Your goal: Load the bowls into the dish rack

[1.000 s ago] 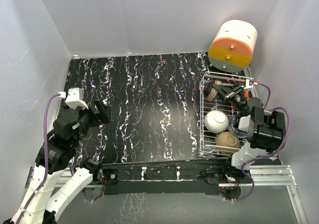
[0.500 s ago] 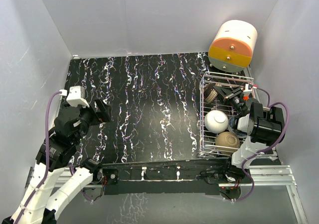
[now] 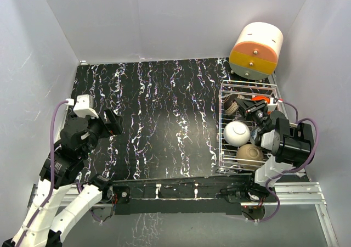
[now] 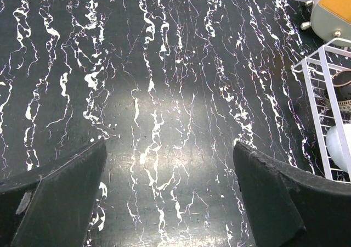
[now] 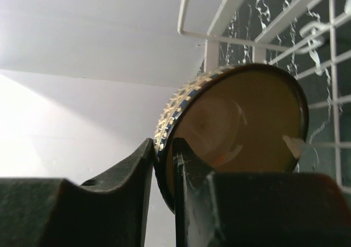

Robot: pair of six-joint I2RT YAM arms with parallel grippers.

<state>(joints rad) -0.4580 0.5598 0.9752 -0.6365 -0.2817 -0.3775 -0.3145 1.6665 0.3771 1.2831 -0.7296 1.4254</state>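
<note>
Top external is mounted high at the near side and tilted down; the whole surface (image 3: pixel 164 110) and the dish rack (image 3: pixel 221 148) are covered from afar. Left wrist is held above the surface, aimed down and forward; the rack's left edge is shared with top external. Right wrist is set close-up at the rack, with the tan-gold bowl (image 5: pixel 236 132) in the middle.

In the dish rack (image 3: pixel 221 121) lie the bowls (image 3: pixel 238 133), drum box (image 3: pixel 256 50) behind.
</note>
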